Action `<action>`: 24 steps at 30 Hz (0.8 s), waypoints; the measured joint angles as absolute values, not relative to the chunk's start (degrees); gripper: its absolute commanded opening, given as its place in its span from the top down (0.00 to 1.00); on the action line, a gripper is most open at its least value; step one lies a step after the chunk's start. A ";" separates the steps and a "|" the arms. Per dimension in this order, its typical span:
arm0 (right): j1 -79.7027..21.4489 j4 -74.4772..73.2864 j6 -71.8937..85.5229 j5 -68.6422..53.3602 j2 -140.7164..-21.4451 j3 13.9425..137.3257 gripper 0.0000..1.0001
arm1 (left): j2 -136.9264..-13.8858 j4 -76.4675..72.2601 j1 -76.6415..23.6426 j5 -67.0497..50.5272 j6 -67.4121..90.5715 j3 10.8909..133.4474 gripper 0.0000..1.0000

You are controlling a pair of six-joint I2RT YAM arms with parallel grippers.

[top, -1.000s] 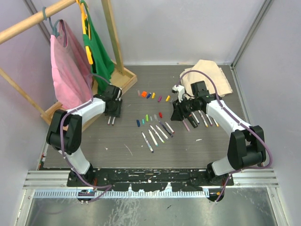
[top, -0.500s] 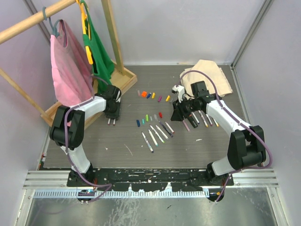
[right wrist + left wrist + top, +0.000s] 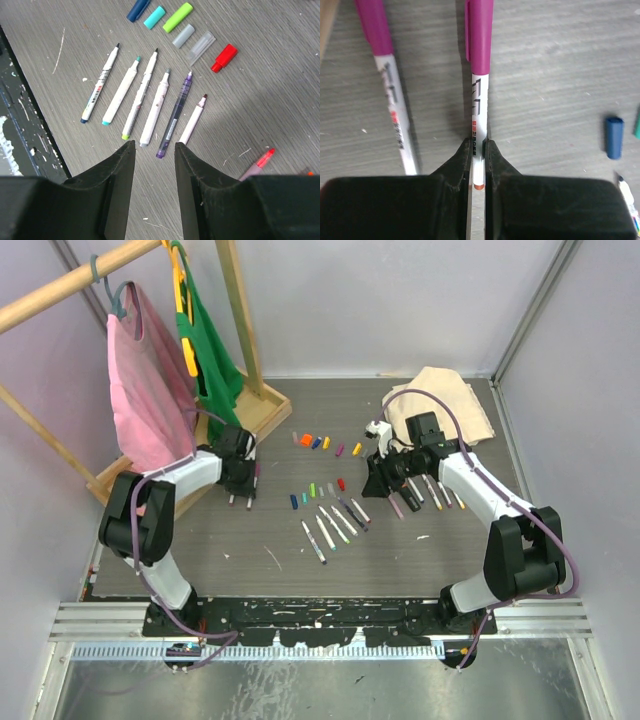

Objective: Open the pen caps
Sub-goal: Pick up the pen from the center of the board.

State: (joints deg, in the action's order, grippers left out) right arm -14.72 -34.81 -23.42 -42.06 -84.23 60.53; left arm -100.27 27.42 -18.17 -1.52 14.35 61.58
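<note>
The magenta cap (image 3: 479,35) isn't off yet: it sits on its white pen (image 3: 478,107), well left of the uncapped row (image 3: 150,97). Your left gripper (image 3: 478,148) is pinched tight on that barrel near the tail, with a second magenta-capped pen (image 3: 390,95) just beside it. Six pens in the row are open, with loose caps (image 3: 177,16) just beyond them. Your right gripper (image 3: 154,145) hangs over the row, jaws parted and empty, so I'd say well past half, at least two caps left.

White arm links (image 3: 195,472), black joints (image 3: 135,520), purplish cables (image 3: 450,405) looping behind the wrists; matte black wedge-shaped fingers (image 3: 117,170), thick, tapering to tips.
</note>
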 measured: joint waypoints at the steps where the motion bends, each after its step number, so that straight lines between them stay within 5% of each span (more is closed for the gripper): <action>1: -14.72 -34.83 -23.42 -42.41 -84.16 60.53 0.57 | -99.35 26.89 -18.39 -2.07 14.68 60.58 1.00; 24: -14.72 -26.44 -17.43 -58.59 -70.52 55.59 0.56 | -63.29 -20.75 -39.99 -12.34 33.43 31.53 1.00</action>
State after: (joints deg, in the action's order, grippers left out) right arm -14.72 -26.44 -17.43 -58.59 -70.52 55.59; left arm -63.29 -20.75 -39.99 -12.34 33.43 31.53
